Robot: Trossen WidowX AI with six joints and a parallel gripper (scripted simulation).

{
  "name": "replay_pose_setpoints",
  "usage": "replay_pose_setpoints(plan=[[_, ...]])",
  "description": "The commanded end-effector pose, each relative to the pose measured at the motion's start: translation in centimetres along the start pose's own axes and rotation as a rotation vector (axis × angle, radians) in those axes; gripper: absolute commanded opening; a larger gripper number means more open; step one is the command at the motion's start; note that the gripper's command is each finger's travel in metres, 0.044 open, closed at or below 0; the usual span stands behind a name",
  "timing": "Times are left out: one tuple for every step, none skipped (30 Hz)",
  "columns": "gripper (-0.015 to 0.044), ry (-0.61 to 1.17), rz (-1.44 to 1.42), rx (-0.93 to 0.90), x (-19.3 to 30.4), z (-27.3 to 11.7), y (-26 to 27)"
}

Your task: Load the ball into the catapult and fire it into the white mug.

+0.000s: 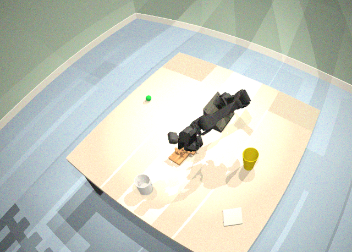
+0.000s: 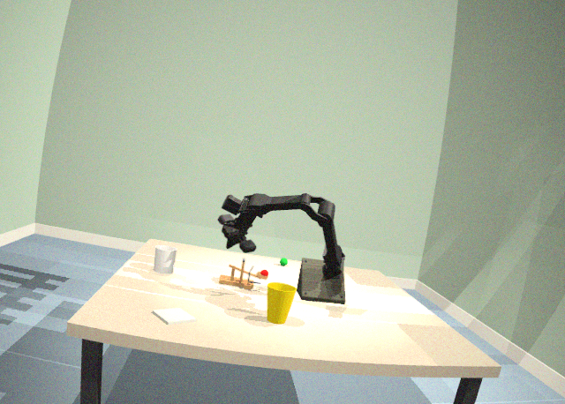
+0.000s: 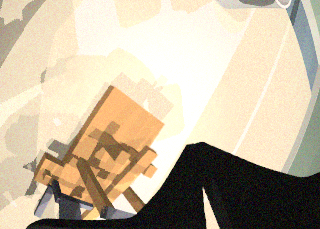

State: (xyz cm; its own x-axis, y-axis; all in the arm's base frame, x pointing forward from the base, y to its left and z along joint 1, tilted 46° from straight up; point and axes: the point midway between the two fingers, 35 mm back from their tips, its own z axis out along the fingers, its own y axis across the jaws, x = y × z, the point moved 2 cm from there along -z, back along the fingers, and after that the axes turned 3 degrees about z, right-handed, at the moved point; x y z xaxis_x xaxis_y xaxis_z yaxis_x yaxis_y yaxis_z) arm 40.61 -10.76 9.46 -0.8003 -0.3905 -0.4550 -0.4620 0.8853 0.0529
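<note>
The wooden catapult (image 1: 176,158) (image 2: 228,280) (image 3: 124,109) stands on the table. A red ball (image 2: 264,273) sits in the cup at the raised end of its throwing arm, on the robot base side; the arm hides it in the top view. The white mug (image 1: 144,186) (image 2: 164,260) stands upright beyond the catapult's other end, and part of it shows at the top of the wrist view. My gripper (image 2: 229,245) (image 3: 195,151) is shut and empty, above the catapult and clear of it. It hides part of the catapult in the top view and the wrist view.
A green ball (image 1: 148,98) (image 2: 283,261) lies near the table's far side. A yellow cup (image 1: 248,162) (image 2: 278,304) stands on the opposite side. A flat white square (image 1: 232,217) (image 2: 173,315) lies near a table corner. The robot base (image 2: 320,283) is bolted down behind the catapult.
</note>
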Motion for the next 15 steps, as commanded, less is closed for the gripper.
replay_pose_setpoints(plan=[[0.0,0.081,-0.124,-0.007,1.1,-0.3,2.0],[0.0,0.097,-0.151,-0.011,1.3,-0.4,2.4],[0.0,0.113,-0.178,-0.014,1.5,-0.4,2.8],[0.0,0.13,-0.205,-0.018,1.8,-0.5,3.2],[0.0,0.146,-0.232,-0.022,2.0,-0.6,3.6],[0.0,0.162,-0.26,-0.027,2.3,-0.7,4.1],[0.0,0.178,-0.287,-0.032,2.5,-0.8,4.5],[0.0,0.194,-0.315,-0.037,2.8,-0.8,4.9],[0.0,0.21,-0.343,-0.042,3.0,-0.9,5.3],[0.0,0.226,-0.371,-0.048,3.3,-1.0,5.7],[0.0,0.242,-0.399,-0.054,3.5,-1.1,6.1],[0.0,0.258,-0.427,-0.061,3.8,-1.3,6.4],[0.0,0.273,-0.455,-0.068,4.1,-1.4,6.8],[0.0,0.289,-0.484,-0.075,4.4,-1.5,7.2],[0.0,0.305,-0.512,-0.082,4.6,-1.6,7.6]])
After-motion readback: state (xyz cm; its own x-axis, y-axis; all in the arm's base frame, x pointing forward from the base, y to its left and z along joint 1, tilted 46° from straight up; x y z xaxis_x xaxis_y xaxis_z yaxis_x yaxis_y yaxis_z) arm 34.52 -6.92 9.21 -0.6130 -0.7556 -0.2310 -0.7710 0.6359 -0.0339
